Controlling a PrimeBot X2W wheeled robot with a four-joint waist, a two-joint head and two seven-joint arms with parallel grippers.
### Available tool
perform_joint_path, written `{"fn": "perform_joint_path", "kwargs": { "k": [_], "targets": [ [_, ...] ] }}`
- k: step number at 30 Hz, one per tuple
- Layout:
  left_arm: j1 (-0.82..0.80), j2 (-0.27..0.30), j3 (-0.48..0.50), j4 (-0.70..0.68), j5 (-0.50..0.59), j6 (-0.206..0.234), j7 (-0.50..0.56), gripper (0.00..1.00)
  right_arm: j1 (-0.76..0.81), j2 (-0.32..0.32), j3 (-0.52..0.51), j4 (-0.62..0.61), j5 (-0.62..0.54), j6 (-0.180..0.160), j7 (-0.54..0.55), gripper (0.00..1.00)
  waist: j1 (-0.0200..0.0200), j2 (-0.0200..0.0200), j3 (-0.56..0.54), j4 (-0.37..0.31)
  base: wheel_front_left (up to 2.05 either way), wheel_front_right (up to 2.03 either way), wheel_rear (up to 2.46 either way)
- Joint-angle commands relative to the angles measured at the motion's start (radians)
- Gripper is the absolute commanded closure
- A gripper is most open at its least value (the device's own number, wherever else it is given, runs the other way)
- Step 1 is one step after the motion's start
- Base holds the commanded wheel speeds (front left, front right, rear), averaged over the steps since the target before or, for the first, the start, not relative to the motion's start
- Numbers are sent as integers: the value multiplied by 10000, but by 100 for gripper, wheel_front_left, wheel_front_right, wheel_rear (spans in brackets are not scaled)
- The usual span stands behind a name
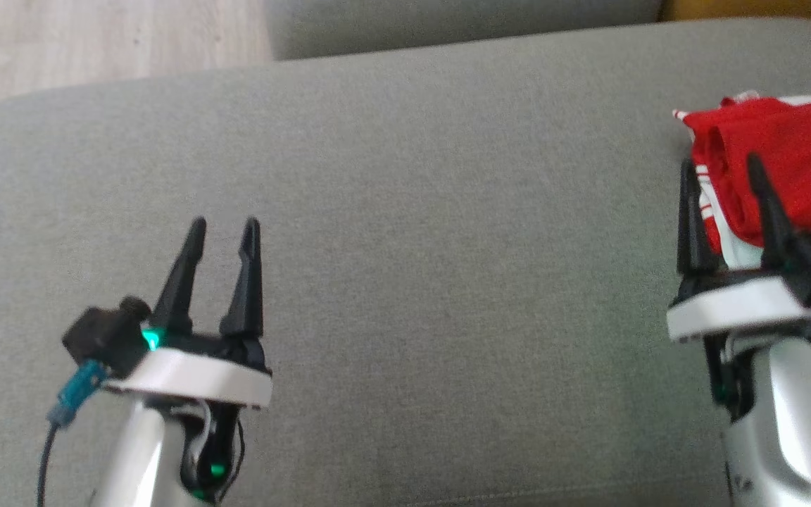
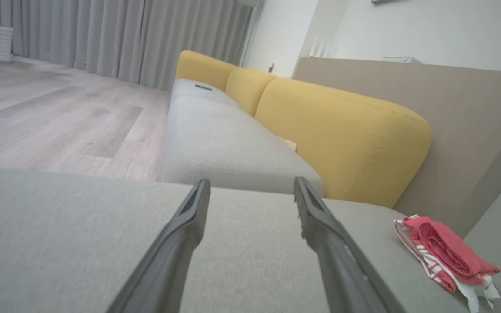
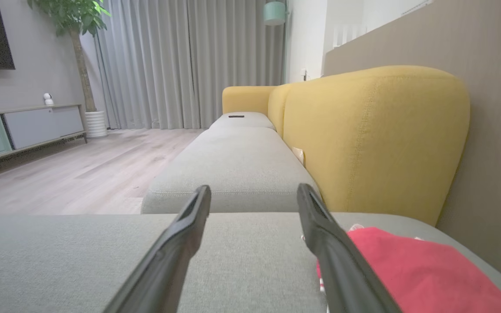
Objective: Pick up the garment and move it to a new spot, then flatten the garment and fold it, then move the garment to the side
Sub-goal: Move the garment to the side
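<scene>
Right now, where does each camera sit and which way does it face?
Head view: on the head, looking down at the grey sofa seat; left claw lower left, right claw lower right by the folded red-and-white garment, both open.
Left wrist view: on the left wrist, low over the seat, facing along the sofa toward grey curtains; its own fingers show.
Right wrist view: on the right wrist, same heading; its own fingers show, garment beside one.
Shared: both wrist views hold the yellow backrest, curtains and garment.
</scene>
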Motion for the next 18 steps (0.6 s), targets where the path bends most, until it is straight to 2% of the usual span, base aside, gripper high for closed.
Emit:
{"fn": "perform_joint_path", "kwargs": {
  "k": [1,7,10,18],
  "targets": [
    [56,84,210,-277,-79,-2,-53,0,175,110,260,-254,171,-9,-401,0,1,-1,-378,234,0,0,0],
    [884,84,-26,-204,-221,224,-53,0,1286,139,573,-33,879,-9,-911,0,1,-1,-878,394,0,0,0],
    [1113,84,-109,-261,67,403,-53,0,1739,140,779,-67,1000,-9,-972,0,1,-1,-1016,491,0,0,0],
    [1303,84,-47,-587,251,722,-53,0,2094,141,782,-525,1193,-9,-990,0,1,-1,-1039,605,0,0,0]
  ]
}}
